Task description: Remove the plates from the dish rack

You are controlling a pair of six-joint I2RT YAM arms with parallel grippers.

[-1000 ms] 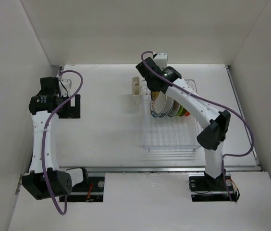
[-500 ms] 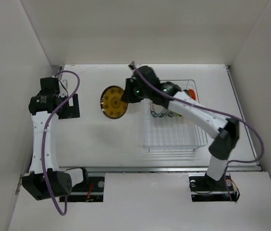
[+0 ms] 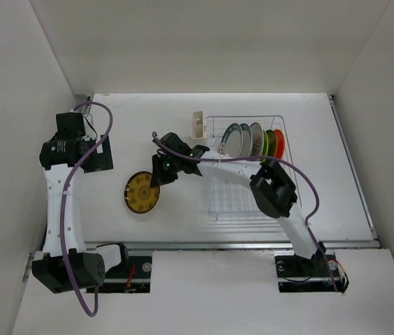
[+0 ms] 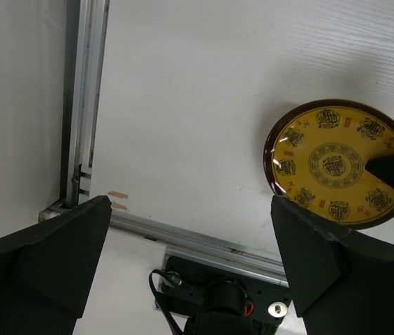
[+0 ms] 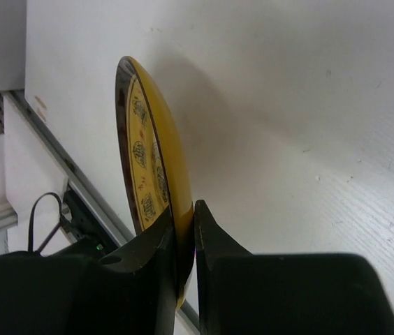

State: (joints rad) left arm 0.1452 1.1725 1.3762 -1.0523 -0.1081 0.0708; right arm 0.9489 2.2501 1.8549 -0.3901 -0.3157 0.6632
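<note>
One plate basically out, five to go. The right fingers [image 5: 214,241] are pinched tight on the rim of the yellow plate [image 3: 142,193]. It's out over the tabletop [image 3: 148,125], left of the rack [image 3: 228,202] and well clear of it. I can't tell if it's actually touching down, so I'd call it not released yet. Looks like five plates [image 3: 244,139] are standing on edge at the rack's far end. The left fingers [image 4: 64,244] are spread wide with nothing in them, off on the left side near the yellow plate.
</note>
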